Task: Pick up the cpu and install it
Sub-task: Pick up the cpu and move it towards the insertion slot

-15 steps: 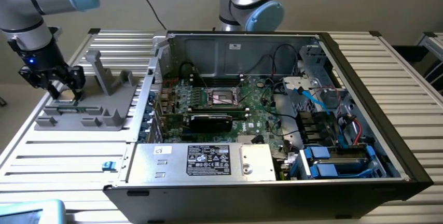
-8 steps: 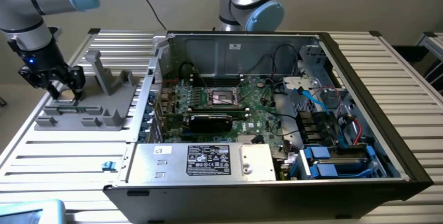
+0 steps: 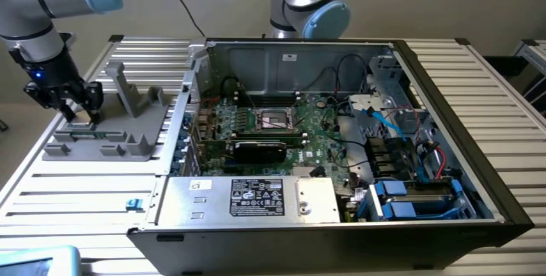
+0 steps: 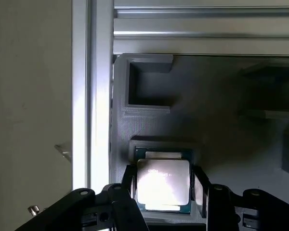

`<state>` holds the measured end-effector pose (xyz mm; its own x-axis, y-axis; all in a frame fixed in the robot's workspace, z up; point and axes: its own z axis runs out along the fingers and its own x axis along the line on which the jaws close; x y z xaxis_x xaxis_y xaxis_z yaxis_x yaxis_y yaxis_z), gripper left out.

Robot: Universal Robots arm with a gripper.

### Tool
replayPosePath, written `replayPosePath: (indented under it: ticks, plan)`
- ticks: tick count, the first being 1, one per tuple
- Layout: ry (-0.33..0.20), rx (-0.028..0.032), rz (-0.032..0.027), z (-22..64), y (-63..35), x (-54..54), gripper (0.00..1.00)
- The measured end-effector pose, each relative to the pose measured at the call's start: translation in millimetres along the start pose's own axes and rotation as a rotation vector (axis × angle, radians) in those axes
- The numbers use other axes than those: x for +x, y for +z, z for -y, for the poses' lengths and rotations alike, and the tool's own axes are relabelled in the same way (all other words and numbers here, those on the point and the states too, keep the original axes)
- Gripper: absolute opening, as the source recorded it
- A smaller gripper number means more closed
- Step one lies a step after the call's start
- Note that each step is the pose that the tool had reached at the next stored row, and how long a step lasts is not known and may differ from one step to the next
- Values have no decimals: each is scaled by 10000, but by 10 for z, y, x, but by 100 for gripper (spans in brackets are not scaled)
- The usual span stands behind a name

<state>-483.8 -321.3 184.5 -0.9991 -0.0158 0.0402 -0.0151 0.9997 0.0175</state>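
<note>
Arm: the grey arm (image 3: 38, 7) stands at the exterior view's left, reaching straight down over the fixture.
Tool: the tool (image 3: 78, 117) is lowered onto the left side of the grey fixture (image 3: 128, 137). In the wrist view its black frame sits around the cpu.
Tool state: it is set about the cpu, one side each, close against the edges. Cannot tell whether it clamps the chip or only flanks it.
Cpu: the cpu (image 4: 163, 185) lies flat in a shallow seat of the fixture, dull silver top up, with the thin green rim showing round it. Glare falls on the lid.
Fixture: grey moulded block with several pockets and two upright posts. It rests on the tabletop just beside the case, on the exterior view's left.
Tabletop: slatted aluminium tabletop (image 3: 477, 97), carrying both fixture and case.
Case: open computer case (image 3: 290, 65), side panel off, motherboard exposed.
Socket: square metal socket frame (image 3: 277, 120) near the board's centre, well apart from the tool.
Other: silver box with black-and-white label (image 3: 256, 198) along the case's near edge. A second arm (image 3: 307, 1) stands behind the case.
</note>
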Motion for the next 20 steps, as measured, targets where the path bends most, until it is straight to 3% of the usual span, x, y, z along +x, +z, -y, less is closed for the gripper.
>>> replayPosePath:
  ticks: [4, 20]
  plan:
    - [0, 0, -4, -2, -102, 4, 56]
    - [1, 9, -5, -14, -831, -39, 56]
